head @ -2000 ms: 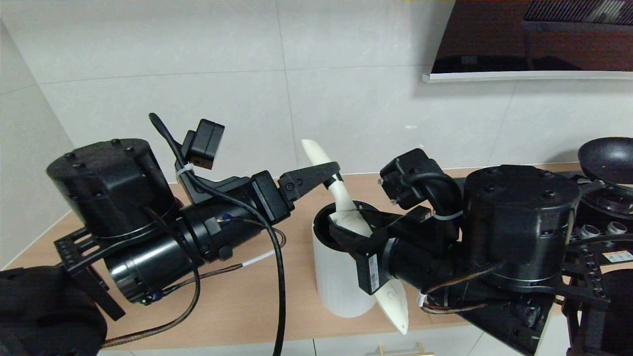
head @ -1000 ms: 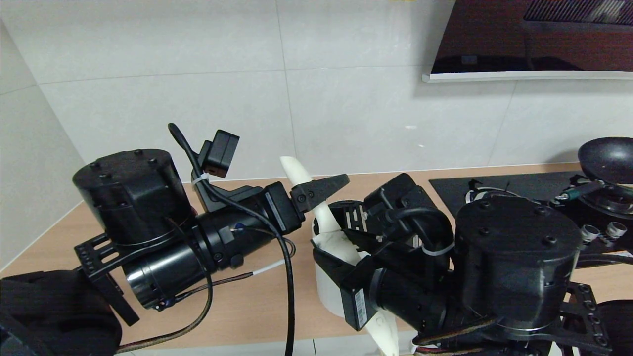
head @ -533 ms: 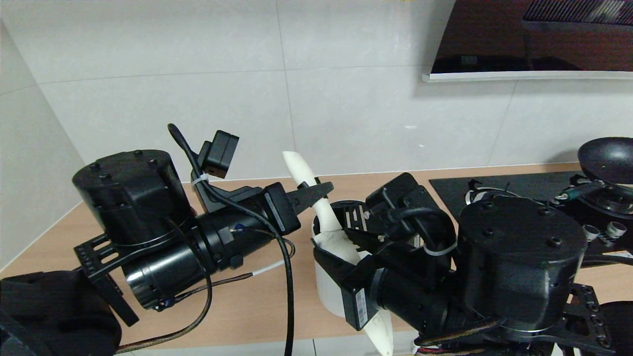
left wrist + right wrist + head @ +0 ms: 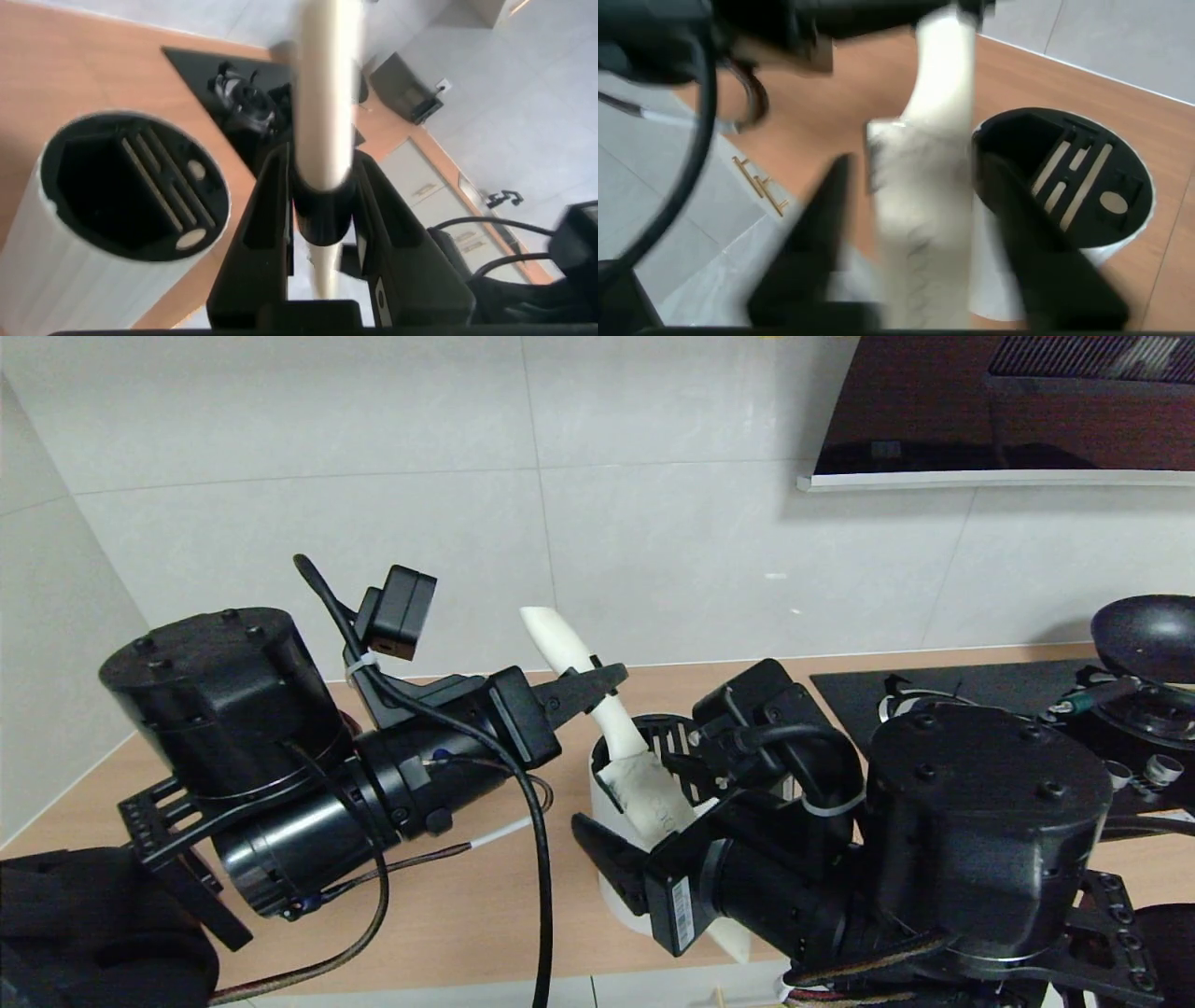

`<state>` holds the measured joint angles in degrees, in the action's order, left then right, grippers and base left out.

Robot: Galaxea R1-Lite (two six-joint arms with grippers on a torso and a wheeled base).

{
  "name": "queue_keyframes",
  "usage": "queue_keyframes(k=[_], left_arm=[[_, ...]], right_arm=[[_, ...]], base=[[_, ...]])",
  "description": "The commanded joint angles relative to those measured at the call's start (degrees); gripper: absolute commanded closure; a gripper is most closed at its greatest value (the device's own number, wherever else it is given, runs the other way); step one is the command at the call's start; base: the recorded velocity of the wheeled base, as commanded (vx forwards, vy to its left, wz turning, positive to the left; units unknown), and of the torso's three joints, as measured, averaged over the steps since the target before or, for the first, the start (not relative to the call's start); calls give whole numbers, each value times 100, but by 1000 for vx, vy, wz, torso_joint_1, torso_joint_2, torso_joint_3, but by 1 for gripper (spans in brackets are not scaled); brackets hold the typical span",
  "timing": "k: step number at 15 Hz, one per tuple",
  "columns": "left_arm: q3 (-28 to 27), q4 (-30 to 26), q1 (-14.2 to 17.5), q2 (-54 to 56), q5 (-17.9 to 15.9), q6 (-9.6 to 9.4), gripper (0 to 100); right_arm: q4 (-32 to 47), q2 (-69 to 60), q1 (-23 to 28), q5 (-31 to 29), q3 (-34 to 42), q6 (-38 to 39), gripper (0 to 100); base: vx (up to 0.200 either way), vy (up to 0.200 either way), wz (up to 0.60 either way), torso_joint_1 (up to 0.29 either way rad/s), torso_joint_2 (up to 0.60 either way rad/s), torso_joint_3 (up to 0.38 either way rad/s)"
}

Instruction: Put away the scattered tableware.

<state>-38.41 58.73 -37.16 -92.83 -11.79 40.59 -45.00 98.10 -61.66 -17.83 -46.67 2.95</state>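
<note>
A white knife (image 4: 644, 793) stands tilted over a white cylindrical utensil holder (image 4: 616, 896) with a black slotted insert. My left gripper (image 4: 597, 686) is shut on the knife's handle, which runs between its fingers as a pale shaft (image 4: 327, 75). My right gripper (image 4: 630, 803) is open low in front of the holder, its fingers spread on either side of the knife's blade (image 4: 924, 215) and apart from it. The holder (image 4: 56, 243) sits beside and below the left gripper (image 4: 322, 201). Beyond the right gripper (image 4: 929, 233), the holder (image 4: 1106, 257) stands on the counter.
The wooden counter (image 4: 467, 915) meets a tiled wall behind. A black cooktop (image 4: 934, 686) with a dark pan (image 4: 1148, 635) lies to the right, under a range hood (image 4: 1008, 411). A drawer handle (image 4: 752, 182) shows below the counter's front edge.
My left gripper closed on the knife's handle. My right gripper's fingers opened off the blade. Earlier, my right arm shifted the knife leftward and nearer.
</note>
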Motion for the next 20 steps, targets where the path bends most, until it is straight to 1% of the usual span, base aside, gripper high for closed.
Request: queue_keyframes(k=[1,2,3,4,5,6,7,8,9,10,11,12,13,14,15,16,17,19,20], left_arm=[[9,94,-2,72,1,-60,100],[18,94,-2,134,19,-201,100],[53,94,-2,283,19,-447,100],[62,86,7,441,19,-641,100],[62,86,7,494,19,-720,100],[36,94,33,652,1,-895,100],[9,112,139,679,-25,-1045,100],[-8,270,341,705,-25,-1308,100],[-8,358,420,714,-34,-1423,100],[-35,727,771,661,-175,-1994,100],[-44,964,921,591,-430,-2310,100],[-17,1158,991,564,-614,-2469,100],[53,1334,991,547,-746,-2530,100],[36,1527,991,485,-834,-2530,100],[27,1703,991,406,-887,-2548,100],[62,2116,991,151,-957,-2662,100],[80,2511,991,-148,-983,-2820,100],[62,3127,982,-728,-1001,-3022,100],[53,3127,974,-842,-1001,-3075,100]], right_arm=[[-27,8,-4,8,0,4,0],[-106,-1,-4,-1,8,-5,0],[-264,-115,5,-45,35,-23,0],[-343,-291,40,-71,61,-31,0],[-343,-397,66,-71,61,-40,0],[-308,-669,269,-71,61,-66,0],[-308,-827,471,-62,52,-75,0],[-308,-959,682,-36,44,-93,0],[-308,-994,761,-27,35,-128,0],[-308,-1135,963,-18,35,-216,0],[-299,-1205,1051,-9,35,-233,0],[-299,-1223,1104,-9,26,-233,0],[-290,-1223,1165,-9,-9,-242,0],[-282,-1214,1200,-1,-36,-242,0],[-282,-1205,1235,-9,-36,-242,0],[-282,-1205,1235,-9,-27,-242,0],[-282,-1205,1279,-9,-27,-269,0],[-282,-1205,1314,-9,-27,-321,0],[-282,-1196,1314,-9,-27,-321,0]], base=[[0,0,0,0,0,0],[0,0,0,0,0,0],[0,0,0,0,0,0],[0,0,0,0,0,0],[0,0,0,0,0,0],[0,0,0,0,0,0],[0,0,0,0,0,0],[0,0,0,0,0,0],[0,0,0,0,0,0],[0,0,0,0,0,0],[0,0,0,0,0,0],[0,0,0,0,0,0],[0,0,0,0,0,0],[0,0,0,0,0,0],[0,0,0,0,0,0],[0,0,0,0,0,0],[0,0,0,0,0,0],[0,0,0,0,0,0],[0,0,0,0,0,0]])
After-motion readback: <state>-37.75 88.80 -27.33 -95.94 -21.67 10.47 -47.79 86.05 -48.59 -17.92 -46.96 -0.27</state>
